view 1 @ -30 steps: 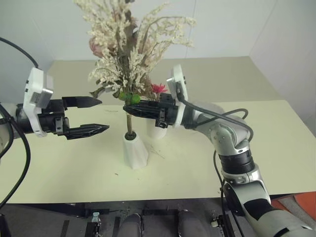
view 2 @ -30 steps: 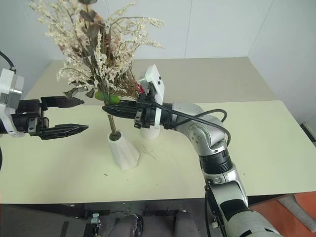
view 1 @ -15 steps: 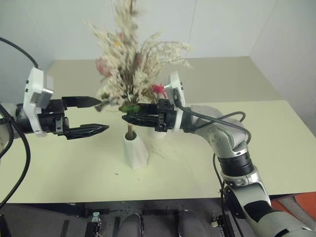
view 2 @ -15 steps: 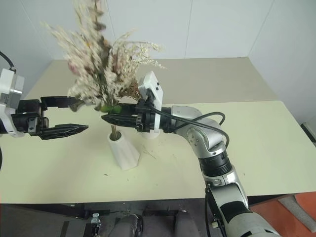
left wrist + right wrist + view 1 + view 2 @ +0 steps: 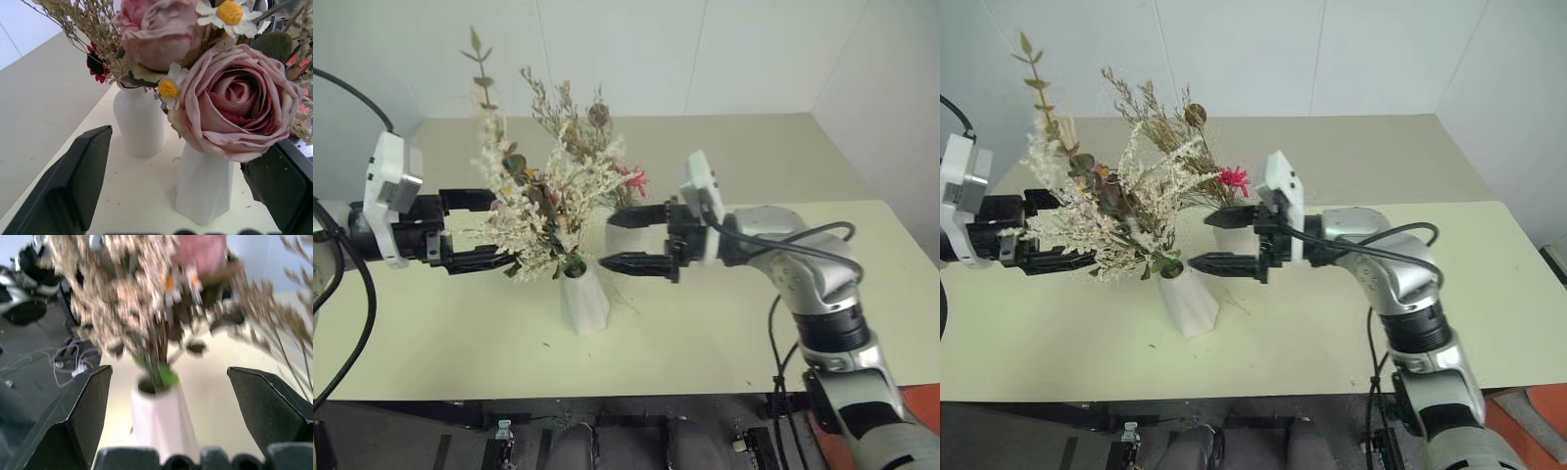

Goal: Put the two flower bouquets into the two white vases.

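Each white vase [image 5: 584,302] [image 5: 140,122] holds a bouquet [image 5: 543,211] [image 5: 1226,179].

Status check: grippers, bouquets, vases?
Right gripper open, clear of cream bouquet. Bouquet leans left from tapered vase, against open left gripper. Other bouquet in rounded vase.

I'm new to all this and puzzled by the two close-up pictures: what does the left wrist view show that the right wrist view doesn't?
Left wrist view alone: the rounded vase standing behind. Right wrist view alone: tangled cables on the floor beyond the table's edge, and the green stems entering the vase's mouth. Both share the tapered vase holding a bouquet, framed by black fingers set wide apart.
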`<state>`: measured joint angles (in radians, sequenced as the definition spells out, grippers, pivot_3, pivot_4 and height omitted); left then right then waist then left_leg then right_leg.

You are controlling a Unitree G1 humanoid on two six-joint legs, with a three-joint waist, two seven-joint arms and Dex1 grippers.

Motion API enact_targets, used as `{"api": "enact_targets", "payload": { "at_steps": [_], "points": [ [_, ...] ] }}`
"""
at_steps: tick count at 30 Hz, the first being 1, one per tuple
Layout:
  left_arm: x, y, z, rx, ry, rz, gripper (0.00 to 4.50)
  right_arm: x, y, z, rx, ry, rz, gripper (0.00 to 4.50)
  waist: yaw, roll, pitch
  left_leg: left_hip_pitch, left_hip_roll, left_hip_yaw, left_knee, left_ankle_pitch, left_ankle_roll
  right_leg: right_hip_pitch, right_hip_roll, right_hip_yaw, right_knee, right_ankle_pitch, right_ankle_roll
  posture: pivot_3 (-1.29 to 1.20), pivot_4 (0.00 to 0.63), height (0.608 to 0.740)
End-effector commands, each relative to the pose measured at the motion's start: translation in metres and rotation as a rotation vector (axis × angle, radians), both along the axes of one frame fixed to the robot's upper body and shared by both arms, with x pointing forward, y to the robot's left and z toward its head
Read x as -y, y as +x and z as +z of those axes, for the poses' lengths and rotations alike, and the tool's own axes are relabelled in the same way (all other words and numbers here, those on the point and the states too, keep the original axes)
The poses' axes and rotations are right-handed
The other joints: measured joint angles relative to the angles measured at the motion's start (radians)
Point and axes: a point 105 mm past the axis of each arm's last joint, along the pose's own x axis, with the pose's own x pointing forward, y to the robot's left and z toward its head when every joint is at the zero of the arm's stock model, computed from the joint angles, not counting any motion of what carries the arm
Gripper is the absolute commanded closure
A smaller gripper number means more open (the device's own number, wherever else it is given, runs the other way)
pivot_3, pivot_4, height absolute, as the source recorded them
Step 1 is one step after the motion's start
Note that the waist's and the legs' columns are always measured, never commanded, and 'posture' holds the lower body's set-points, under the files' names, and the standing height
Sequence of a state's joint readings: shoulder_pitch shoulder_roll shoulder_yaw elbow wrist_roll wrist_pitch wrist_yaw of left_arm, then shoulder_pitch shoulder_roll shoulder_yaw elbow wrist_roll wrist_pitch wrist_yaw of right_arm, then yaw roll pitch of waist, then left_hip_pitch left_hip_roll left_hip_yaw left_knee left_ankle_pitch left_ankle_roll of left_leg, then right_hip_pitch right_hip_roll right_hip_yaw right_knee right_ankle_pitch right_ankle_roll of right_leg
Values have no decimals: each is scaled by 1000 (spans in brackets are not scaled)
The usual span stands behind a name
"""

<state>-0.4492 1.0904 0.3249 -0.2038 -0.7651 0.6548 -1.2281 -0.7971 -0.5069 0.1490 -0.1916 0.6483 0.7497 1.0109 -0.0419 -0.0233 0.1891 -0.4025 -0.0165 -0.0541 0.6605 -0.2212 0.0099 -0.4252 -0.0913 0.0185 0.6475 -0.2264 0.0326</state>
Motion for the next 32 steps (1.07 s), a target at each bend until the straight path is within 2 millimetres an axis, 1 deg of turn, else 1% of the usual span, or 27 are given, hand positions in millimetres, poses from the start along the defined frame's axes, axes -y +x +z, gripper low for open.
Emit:
{"api": "enact_targets", "payload": {
  "at_steps": [1, 9, 15, 22, 28, 32],
  "points": [
    [4, -2, 5, 37, -1, -24, 0, 19, -5, 9, 48, -12, -5, 26, 0, 0, 0, 0, 0, 0, 0, 0, 0, 0, 0, 0, 0, 0, 0, 0, 150, 740],
    [3, -2, 1, 29, -12, -10, 0, 81, 2, -5, 33, -121, -179, 26, 2, 0, 0, 0, 0, 0, 0, 0, 0, 0, 0, 0, 0, 0, 0, 0, 150, 740],
    [-5, -9, 0, 24, -7, 26, 0, 119, -1, -11, 14, -186, -286, 26, 0, -1, 0, 0, 0, 0, 0, 0, 0, 0, 0, 0, 0, 0, 0, 0, 150, 740],
    [-16, -21, -1, 17, -2, 81, 0, 145, 1, -11, 12, -220, -382, 26, 2, -1, 0, 0, 0, 1, 0, 0, 0, 1, 0, 0, -1, 0, 0, 0, 150, 740],
    [-23, -36, -3, 21, -14, 135, 0, 167, 7, -5, 32, -248, -451, 26, 4, -1, 0, 1, 0, 1, 0, 0, 0, 1, -1, 0, -1, 0, 0, 0, 150, 740],
    [-27, -43, -4, 21, -17, 169, 0, 173, 9, -3, 38, -254, -463, 26, 5, -1, 0, 2, 1, 1, 0, 0, 0, 2, 0, 0, -1, 0, 0, 0, 150, 740]
  ]
}}
